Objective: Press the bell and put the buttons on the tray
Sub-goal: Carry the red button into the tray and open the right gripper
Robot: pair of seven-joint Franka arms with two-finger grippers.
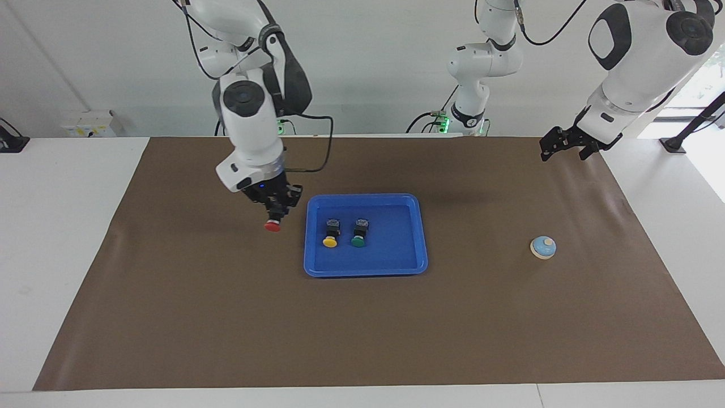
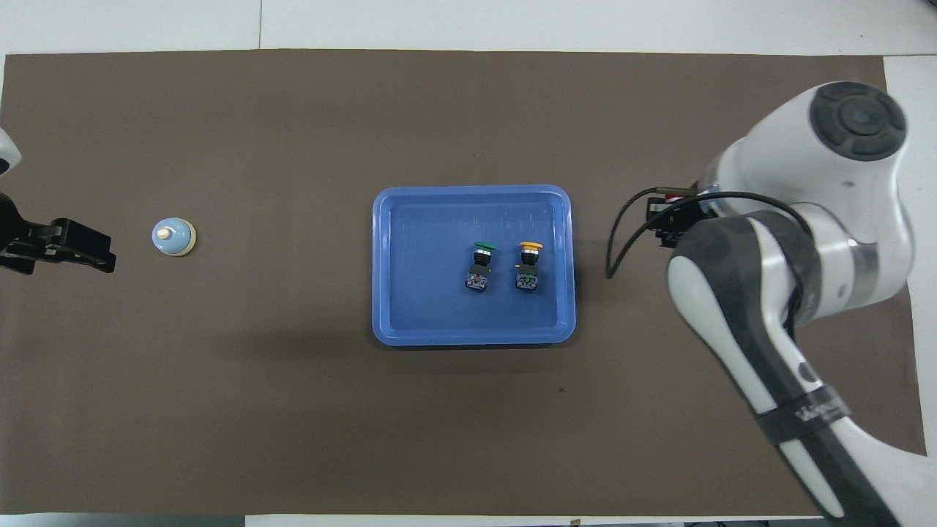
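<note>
- Right pincer (image 1: 275, 211): mine, at centre-left of the facing view, pinching the black body of the red button (image 1: 272, 225), cap pointing down. It hangs over the brown mat (image 1: 170, 317), just beside the tray's rim on the right arm's side. In the overhead view my own arm hides most of it, at centre-right of the frame.
- Tray (image 1: 422, 238): blue, at the middle of both frames, flat on the mat.
- Yellow button (image 1: 331, 233): lying on its side in the tray, cap toward the lower edge of the facing view, in the half of the tray toward the right arm's end.
- Green button (image 1: 359, 233): lying the same way just beside the yellow one, apart from it, near the tray's middle.
- Bell (image 1: 543, 247): on the mat at centre-right of the facing view and at the left of the overhead view, well apart from the tray, toward the left arm's end of the desk.
- Left pincer (image 1: 566, 148): at upper right of the facing view, raised over the mat's edge and waiting; it is spread open.
</note>
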